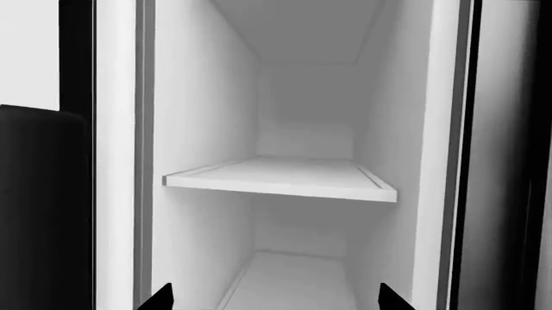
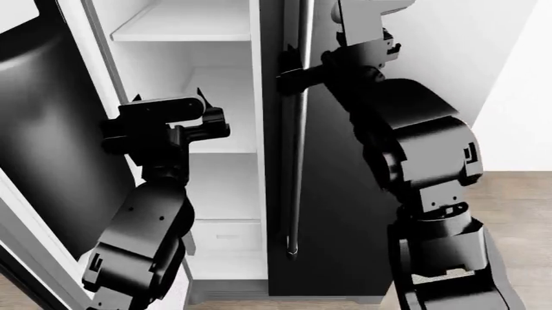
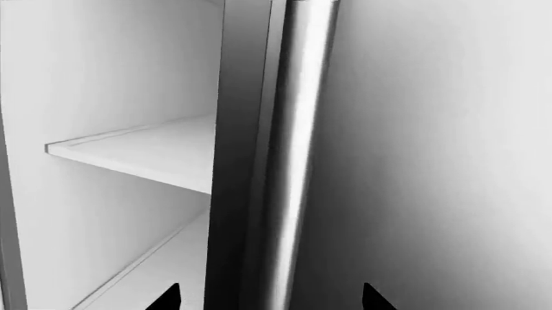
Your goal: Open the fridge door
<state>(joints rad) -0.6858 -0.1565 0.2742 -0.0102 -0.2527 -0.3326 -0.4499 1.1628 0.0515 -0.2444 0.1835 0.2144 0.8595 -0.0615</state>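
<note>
The fridge's left door (image 2: 43, 129) stands swung wide open, glossy dark outside, and shows the white inside with a shelf (image 2: 185, 29). Its right door (image 2: 337, 213) is shut, with the long bar handle (image 2: 298, 161) along its inner edge. My left gripper (image 2: 216, 119) is open in front of the open compartment, facing a white shelf (image 1: 285, 179), with nothing between its fingers (image 1: 274, 296). My right gripper (image 2: 289, 77) is open high on the right door. The bar handle (image 3: 298, 161) runs between its spread fingertips (image 3: 269, 296); whether they touch it I cannot tell.
A white drawer (image 2: 226, 236) sits low inside the fridge. Wooden floor (image 2: 518, 194) and a white wall (image 2: 518, 77) lie to the right of the fridge. The open door's edge (image 2: 26, 232) stands close beside my left arm.
</note>
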